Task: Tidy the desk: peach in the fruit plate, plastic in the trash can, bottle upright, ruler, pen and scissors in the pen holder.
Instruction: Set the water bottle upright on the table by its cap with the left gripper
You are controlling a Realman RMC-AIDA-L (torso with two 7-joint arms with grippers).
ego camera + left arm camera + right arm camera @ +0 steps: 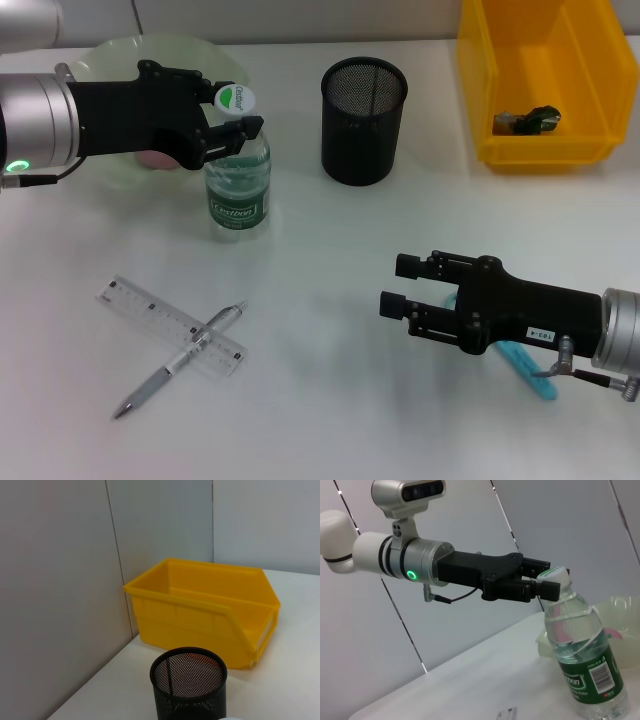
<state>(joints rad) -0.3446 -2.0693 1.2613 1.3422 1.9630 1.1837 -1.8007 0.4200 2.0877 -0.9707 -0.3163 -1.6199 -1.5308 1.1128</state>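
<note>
A water bottle [238,185] with a green label stands about upright left of the black mesh pen holder [364,120]. My left gripper [234,126] is shut on its neck just under the white cap; the right wrist view shows the left gripper [543,583] and the bottle [585,665]. A pink peach [154,159] shows partly under the left arm on the green fruit plate [120,55]. A clear ruler [150,312] with a pen [185,355] across it lies at the front left. My right gripper [400,286] is open and empty at the front right. Blue scissors [527,362] lie partly under the right arm.
A yellow bin [590,90] stands at the back right with a dark piece of plastic [528,121] in it. The left wrist view shows the bin [200,610] and the pen holder [189,682] against a grey wall.
</note>
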